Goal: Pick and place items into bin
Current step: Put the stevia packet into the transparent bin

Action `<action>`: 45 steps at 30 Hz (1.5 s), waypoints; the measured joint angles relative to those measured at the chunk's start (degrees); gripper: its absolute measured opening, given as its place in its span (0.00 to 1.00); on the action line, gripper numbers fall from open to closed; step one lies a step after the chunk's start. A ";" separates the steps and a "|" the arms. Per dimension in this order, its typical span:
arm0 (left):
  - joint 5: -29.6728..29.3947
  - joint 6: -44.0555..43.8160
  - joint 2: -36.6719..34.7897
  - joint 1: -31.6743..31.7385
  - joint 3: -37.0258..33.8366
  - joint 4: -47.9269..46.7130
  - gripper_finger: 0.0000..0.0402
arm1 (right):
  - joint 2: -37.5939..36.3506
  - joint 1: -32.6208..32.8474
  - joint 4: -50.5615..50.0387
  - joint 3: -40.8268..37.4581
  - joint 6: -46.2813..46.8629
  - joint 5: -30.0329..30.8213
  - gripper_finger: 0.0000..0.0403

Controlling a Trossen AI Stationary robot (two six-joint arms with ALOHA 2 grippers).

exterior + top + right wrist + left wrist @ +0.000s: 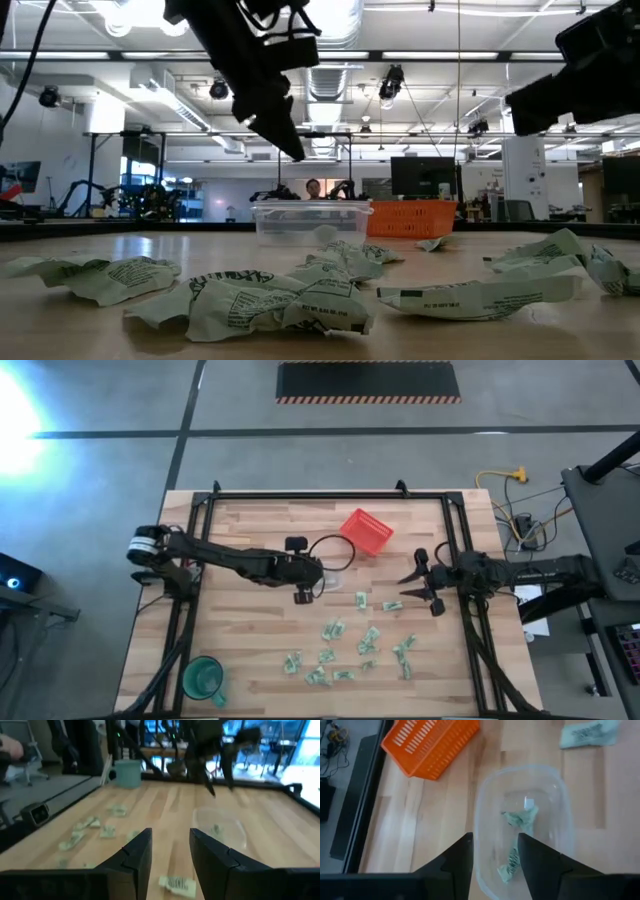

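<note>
**Desk:** What did the overhead camera catch?

**Photographer:** The left gripper hung directly above the clear bin, fingers spread and holding nothing. Two crumpled green-and-white packets lay inside the bin, straight below the fingertips, so this looked like the moment just after a drop.

**Desk:** And the other arm?

**Photographer:** The right gripper was in motion off to the bin's far side from the left arm, jaws apart and empty, with one packet on the wood just ahead of its fingertips. The rest of the wrapped packets lay scattered on the table beyond both grippers, toward the green cup. The red mesh basket sat just behind the bin.

**Desk:** How should the step be finished well?

**Photographer:** By my reading, the left arm should rise straight up, clear of the bin's rim, before swinging out. Then it should come down over a single packet lying apart from the others, fingers straddling it, and pinch at the middle.
</note>
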 joint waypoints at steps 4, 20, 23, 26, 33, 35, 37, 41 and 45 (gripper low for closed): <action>0.20 -0.62 -0.55 -1.36 -0.24 -1.99 0.34 | 4.03 0.30 -7.27 3.62 -0.21 3.25 0.30; 0.10 -2.28 -1.31 -6.48 -0.50 -4.41 0.34 | 29.57 18.39 -22.38 15.83 11.11 23.68 0.30; -0.05 -2.76 -1.82 -7.47 -0.50 -4.62 0.34 | 34.05 20.89 -22.61 16.97 12.29 27.19 0.30; -0.31 -3.81 -2.74 -8.39 -0.50 -5.41 0.34 | 38.99 22.62 -22.93 17.63 13.53 29.78 0.30; -1.06 -5.32 -5.34 -10.92 -0.87 -6.33 0.34 | 48.72 22.96 -22.91 20.49 14.20 31.56 0.30; -2.12 -5.37 -6.05 -11.64 -1.12 -6.21 0.34 | 50.47 22.96 -22.97 21.06 14.22 31.55 0.30; -3.01 -6.14 -6.49 -12.17 -1.43 -6.32 0.34 | 51.89 22.96 -22.97 21.43 14.28 31.55 0.30; -3.74 -6.75 -7.95 -12.77 -3.39 -5.81 0.34 | 53.41 22.95 -23.08 21.46 15.95 31.46 0.30; -4.24 -8.85 -8.90 -12.91 -5.66 -6.02 0.34 | 53.57 22.94 -23.03 21.21 17.06 31.12 0.33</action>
